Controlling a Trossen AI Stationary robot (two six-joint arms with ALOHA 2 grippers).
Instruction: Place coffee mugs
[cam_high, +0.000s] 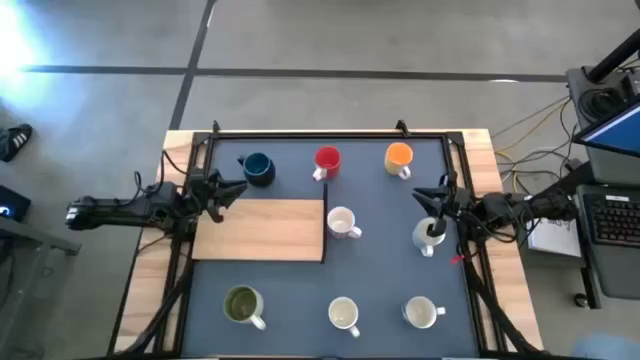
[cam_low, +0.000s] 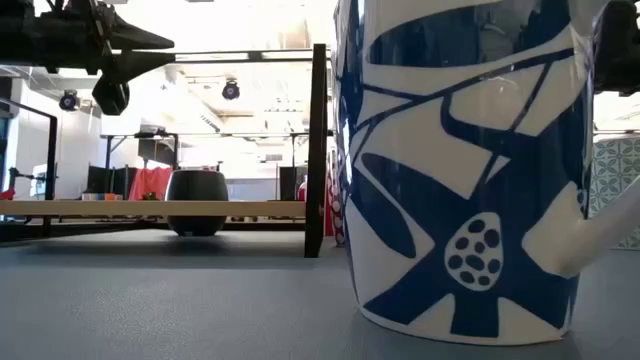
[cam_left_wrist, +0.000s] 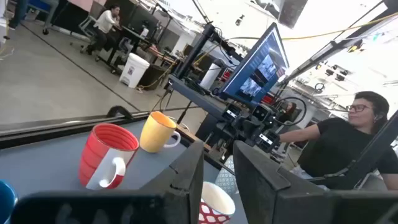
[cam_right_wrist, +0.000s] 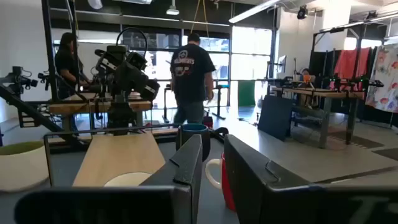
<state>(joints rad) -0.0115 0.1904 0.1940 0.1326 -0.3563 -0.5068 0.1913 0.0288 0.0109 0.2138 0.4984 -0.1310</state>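
Eight coffee mugs stand upright on the dark mat. Along the far side are a dark blue mug (cam_high: 258, 168), a red mug (cam_high: 327, 160) and an orange mug (cam_high: 399, 157). Two white mugs (cam_high: 342, 222) (cam_high: 430, 233) stand mid-table. An olive mug (cam_high: 243, 305) and two more white mugs (cam_high: 344, 314) (cam_high: 421, 313) line the near side. My left gripper (cam_high: 235, 190) hovers at the wooden board's far left corner. It is slightly open and holds nothing (cam_left_wrist: 219, 180). My right gripper (cam_high: 427, 197) hovers by the right-hand middle white mug, also slightly open and holding nothing (cam_right_wrist: 212, 168).
A light wooden board (cam_high: 262, 230) lies left of centre, with a black post at its right edge (cam_low: 318, 150). A black frame (cam_high: 330, 133) rims the mat. A blue-patterned white mug (cam_low: 470, 170) fills the low view. People are in the room beyond the table (cam_left_wrist: 348, 143) (cam_right_wrist: 191, 78).
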